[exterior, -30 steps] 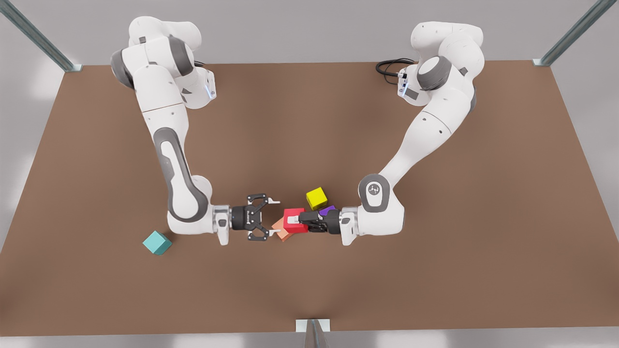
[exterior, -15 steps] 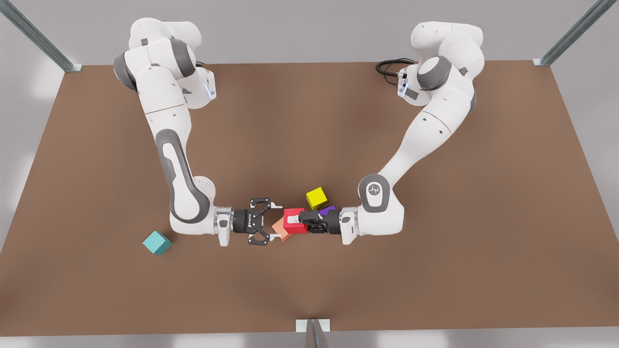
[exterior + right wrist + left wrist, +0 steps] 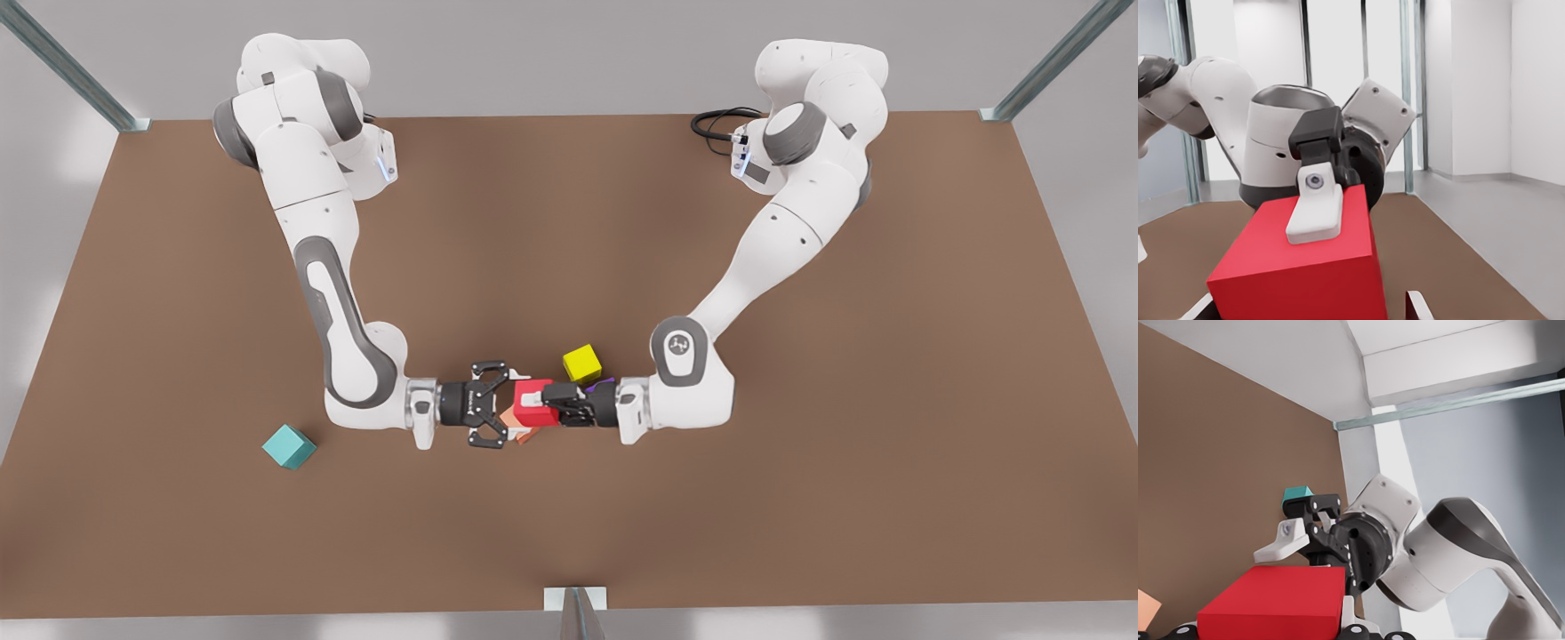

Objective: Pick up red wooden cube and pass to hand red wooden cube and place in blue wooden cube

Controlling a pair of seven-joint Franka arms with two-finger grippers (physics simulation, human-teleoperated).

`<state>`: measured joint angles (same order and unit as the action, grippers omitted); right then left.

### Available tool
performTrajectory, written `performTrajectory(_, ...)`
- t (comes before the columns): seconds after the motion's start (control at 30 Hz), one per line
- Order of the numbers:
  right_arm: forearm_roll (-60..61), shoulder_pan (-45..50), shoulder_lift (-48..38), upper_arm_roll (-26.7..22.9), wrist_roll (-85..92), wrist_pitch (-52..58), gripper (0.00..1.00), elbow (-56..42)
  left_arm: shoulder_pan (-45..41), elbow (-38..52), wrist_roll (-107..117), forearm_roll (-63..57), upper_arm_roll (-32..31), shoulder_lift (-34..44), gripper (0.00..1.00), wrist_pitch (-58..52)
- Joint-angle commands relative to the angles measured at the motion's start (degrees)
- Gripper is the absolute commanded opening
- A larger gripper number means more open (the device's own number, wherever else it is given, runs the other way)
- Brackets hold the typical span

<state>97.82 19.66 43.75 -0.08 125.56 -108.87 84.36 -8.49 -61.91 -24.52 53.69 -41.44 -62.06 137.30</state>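
Since a second ago the linkage-fingered left-of-front-view right end effector (image 3: 508,411) has closed in, its open white fingertips now flanking the small bright red wooden cube (image 3: 532,402); the slimmer left end effector (image 3: 544,400) clamps that cube above the desk (image 3: 800,498); it looks rigid, light, smooth-faced, best taken on its free opposite faces.

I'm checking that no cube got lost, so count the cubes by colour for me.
Red cube: 1
Yellow cube: 1
Teal cube: 1
Salmon-orange cube: 1
Purple cube: 1
Total: 5 cubes
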Motion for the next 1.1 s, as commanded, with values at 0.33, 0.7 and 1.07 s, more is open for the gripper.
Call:
performTrajectory(0.33,0.6,-0.1,0.0,2.1,0.9,-2.8,0.93,-0.5,-1.4,1.1,-4.5,1.1,0.0,-0.7,0.58,1.7)
performTrajectory(0.7,0.5,-0.2,-0.1,2.0,0.5,-2.8,0.68,-0.5,-1.4,1.1,-4.5,1.0,0.0,-0.7,0.60,1.7)
performTrajectory(1.07,0.4,-0.4,-0.1,2.0,0.5,-2.7,0.68,-0.5,0.0,0.6,-4.2,3.2,0.0,-0.3,1.00,1.4)
